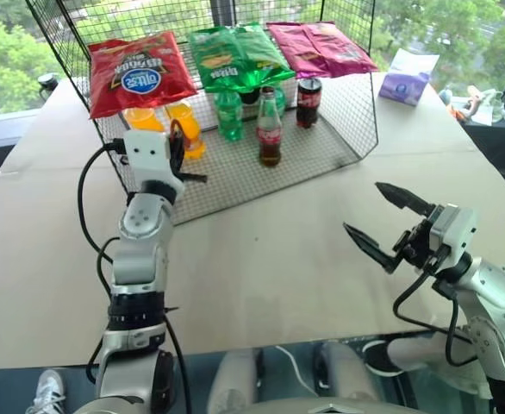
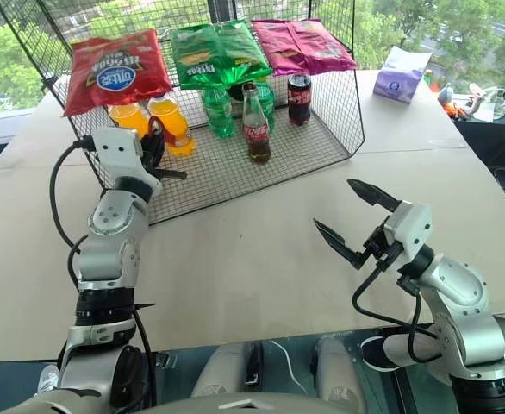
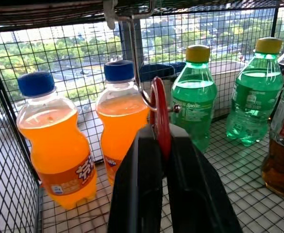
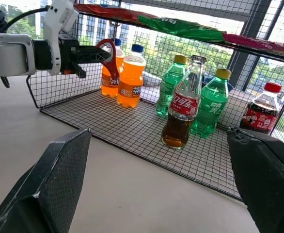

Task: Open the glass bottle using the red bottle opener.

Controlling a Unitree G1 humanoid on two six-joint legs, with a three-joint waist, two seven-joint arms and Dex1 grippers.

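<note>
Lifting the red bottle opener (image 4: pixel 108 56) off its wire hook (image 3: pixel 137 63) comes first: your left gripper (image 3: pixel 161 160) has its fingers clamped on it. Clear the orange bottles (image 4: pixel 130 77), then head for the glass bottle (image 4: pixel 181 114) mid-rack; right gripper (image 1: pixel 386 220) waits, fingers wide.

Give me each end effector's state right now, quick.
Left end effector: shut on the red bottle opener, which hangs on a hook in the wire rack.
Right end effector: open, holding nothing.
</note>
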